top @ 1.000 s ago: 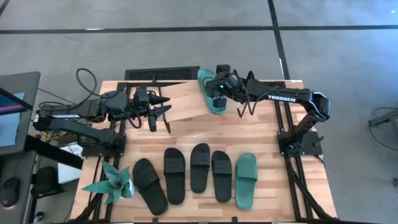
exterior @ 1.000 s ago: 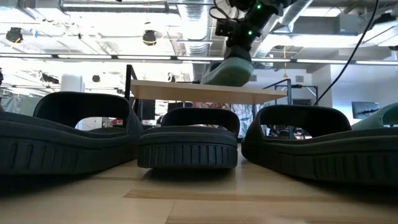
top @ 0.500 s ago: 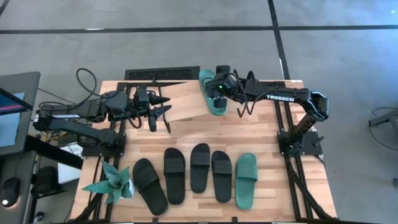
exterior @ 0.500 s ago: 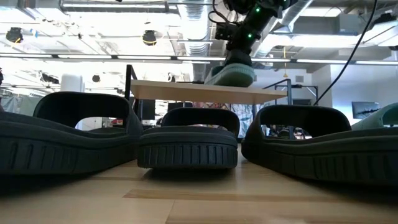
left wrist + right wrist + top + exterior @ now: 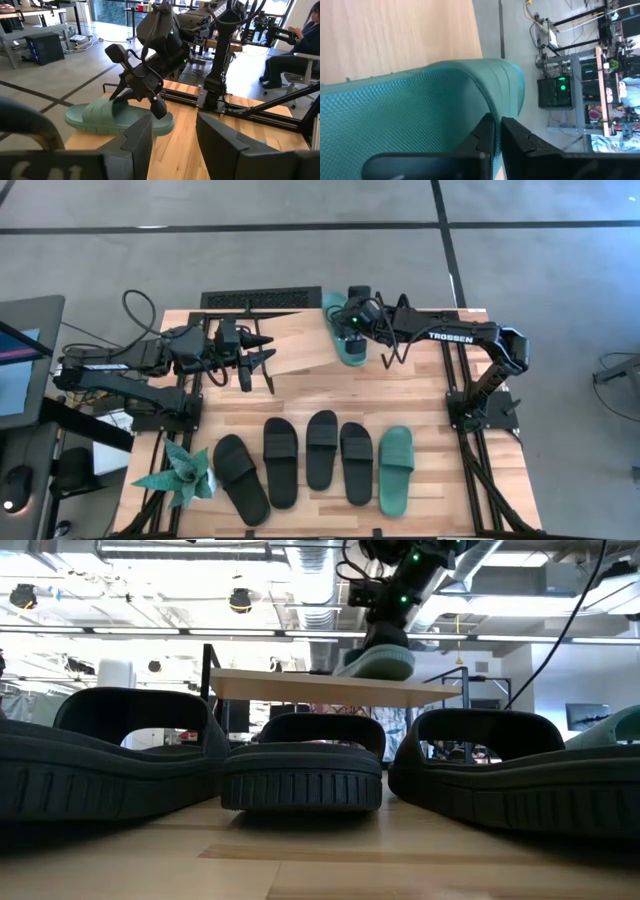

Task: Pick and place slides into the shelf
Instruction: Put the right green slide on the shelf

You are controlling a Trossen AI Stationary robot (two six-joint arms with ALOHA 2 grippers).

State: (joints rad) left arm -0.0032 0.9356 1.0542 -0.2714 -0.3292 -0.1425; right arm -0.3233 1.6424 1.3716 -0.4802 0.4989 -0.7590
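A teal slide (image 5: 352, 348) lies on the right end of the shelf (image 5: 295, 345), a slanted light wood plank; the low view shows this slide (image 5: 380, 664) on the plank (image 5: 300, 688). My right gripper (image 5: 350, 323) is shut on it from above. My left gripper (image 5: 255, 358) hangs open by the shelf's left end with nothing between its fingers (image 5: 135, 145). Several black slides (image 5: 300, 460) and one more teal slide (image 5: 396, 468) lie in a row, soles down, near the table's front edge. My right gripper pinches the edge of the teal slide's strap (image 5: 490, 100) between its two fingers (image 5: 482, 137). The fingers slant down at it from the table's right side (image 5: 156, 106). The slide's sole (image 5: 100, 125) rests on the shelf plank, nearly level.
A teal paper plant (image 5: 182, 475) stands at the table's near left corner. A black grille (image 5: 260, 298) lies behind the shelf at the far edge. Bare wood (image 5: 330, 395) lies between the shelf and the row of slides. A person sits beyond the table (image 5: 300, 45).
My right gripper has tipped a little, and the teal slide, which hung tilted with its near end low, has settled flatter onto the shelf plank. My left arm has kept still.
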